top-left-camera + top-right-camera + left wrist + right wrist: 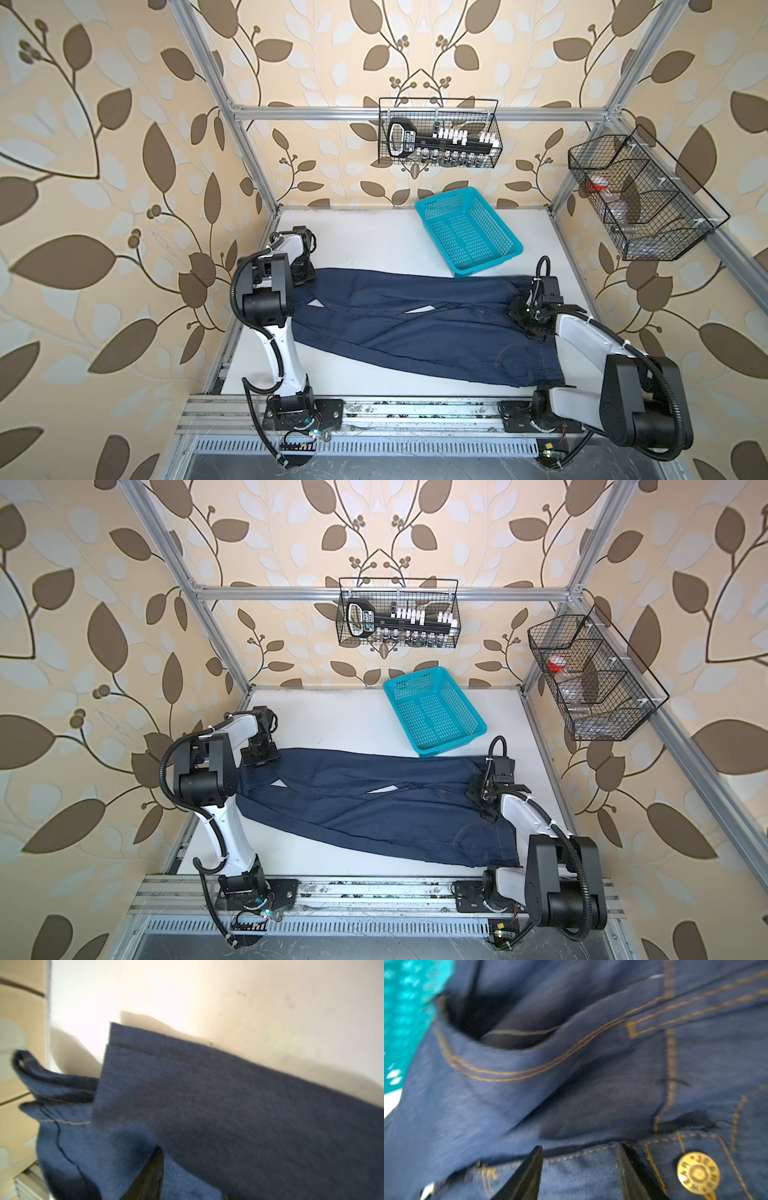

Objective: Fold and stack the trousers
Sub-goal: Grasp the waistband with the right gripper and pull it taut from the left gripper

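**Trousers spread on the table, both arms at the ends.** The pair of dark navy-blue denim trousers [415,320] [374,804] lies flat across the middle of the white tabletop [374,245], waist to the right and legs to the left. The legs lie close together, with two thin slivers of table showing between them. Orange-tan double stitching outlines a gaping front pocket [508,1028], and a round brass waistband button [698,1174] shows in the right wrist view.

The right gripper [524,318] [579,1172] stands over the waistband. Its two black fingers are spread apart, with flat denim between them and nothing pinched. The left gripper [302,282] points down at the far leg's hem. Only one black finger [149,1174] shows clearly, with denim draped against it, so whether it clamps the cloth cannot be told.

**Edges and open room.** The waist end reaches close to the right table edge and the front rail. The turquoise perforated plastic basket [488,262] sits behind the trousers, its near corner just beside or touching the far leg. Bare tabletop lies left of the basket behind the legs, and in a wedge between the near leg and the front rail.
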`<state>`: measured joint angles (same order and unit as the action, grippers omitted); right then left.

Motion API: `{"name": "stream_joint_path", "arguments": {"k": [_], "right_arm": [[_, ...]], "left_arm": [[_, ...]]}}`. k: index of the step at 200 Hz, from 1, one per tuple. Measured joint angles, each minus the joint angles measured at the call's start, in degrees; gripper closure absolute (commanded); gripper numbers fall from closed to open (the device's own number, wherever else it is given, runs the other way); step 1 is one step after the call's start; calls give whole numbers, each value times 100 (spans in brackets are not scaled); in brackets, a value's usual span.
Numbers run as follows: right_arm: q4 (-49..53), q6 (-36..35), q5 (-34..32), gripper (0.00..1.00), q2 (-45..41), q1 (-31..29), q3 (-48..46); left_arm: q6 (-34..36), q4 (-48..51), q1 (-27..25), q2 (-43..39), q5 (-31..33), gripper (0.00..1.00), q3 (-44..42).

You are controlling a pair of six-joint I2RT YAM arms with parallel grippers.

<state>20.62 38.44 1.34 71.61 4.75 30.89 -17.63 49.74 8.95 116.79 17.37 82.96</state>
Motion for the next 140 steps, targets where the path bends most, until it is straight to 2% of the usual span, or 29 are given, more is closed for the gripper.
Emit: {"name": "stream_joint_path", "arguments": {"k": [36,59,102,123,140], "right_arm": [[651,551,-826,44,-184,280,-7],[973,557,-1246,44,-260,680,-15],[1432,-111,-1633,43,-256,949,315],[1357,-588,-1532,42,-262,776,717],[1025,-962,-1176,42,-269,621,933]], "left_arm": [[127,46,15,83,175,52,138],[170,142,15,83,105,49,149],[170,321,17,-7,-476,43,179],[111,437,15,-151,-887,42,251],[70,490,15,-203,-1167,42,411]]}}
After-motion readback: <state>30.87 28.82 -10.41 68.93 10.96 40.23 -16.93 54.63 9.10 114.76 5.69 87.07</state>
